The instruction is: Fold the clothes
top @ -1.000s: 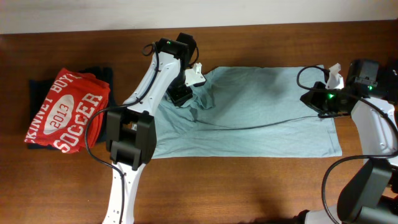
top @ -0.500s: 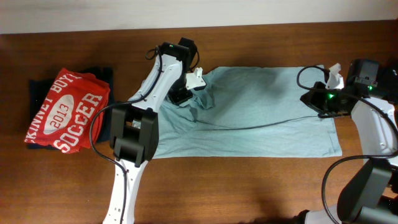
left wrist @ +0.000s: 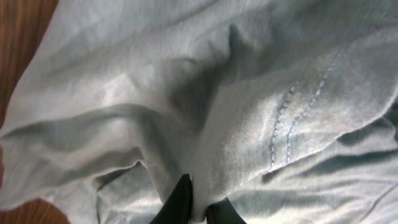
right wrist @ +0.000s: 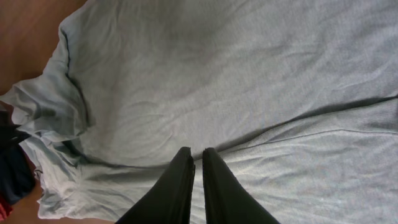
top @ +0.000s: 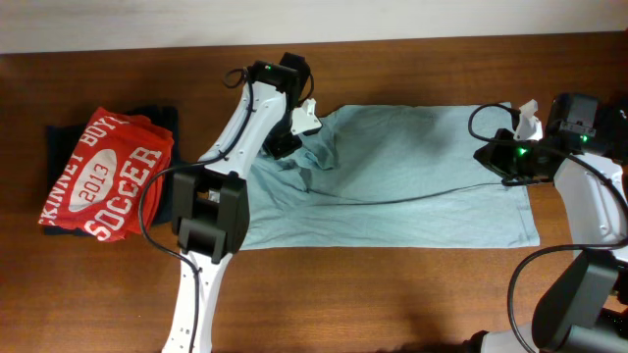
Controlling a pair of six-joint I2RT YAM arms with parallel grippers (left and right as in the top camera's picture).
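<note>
Change since earlier view: your left gripper [top: 287,140] has shifted slightly up and left along the shirt's left end; your right gripper [top: 502,162] has not moved.
Task item: the light blue shirt [top: 402,181] lies spread across the table [top: 392,294], bunched near the left gripper.
Left gripper: its fingers are closed on a pinched fold of the shirt [left wrist: 186,124].
Right gripper: its fingers are pressed together above the shirt's right edge [right wrist: 249,93]; you cannot tell whether cloth is caught between them.
Step in hand: likely gathering the left end to fold it over.
Next move: you need to carry the pinched fold across without dragging the whole shirt.
Containers: none in view; folded clothes [top: 103,176] sit stacked at far left.
</note>
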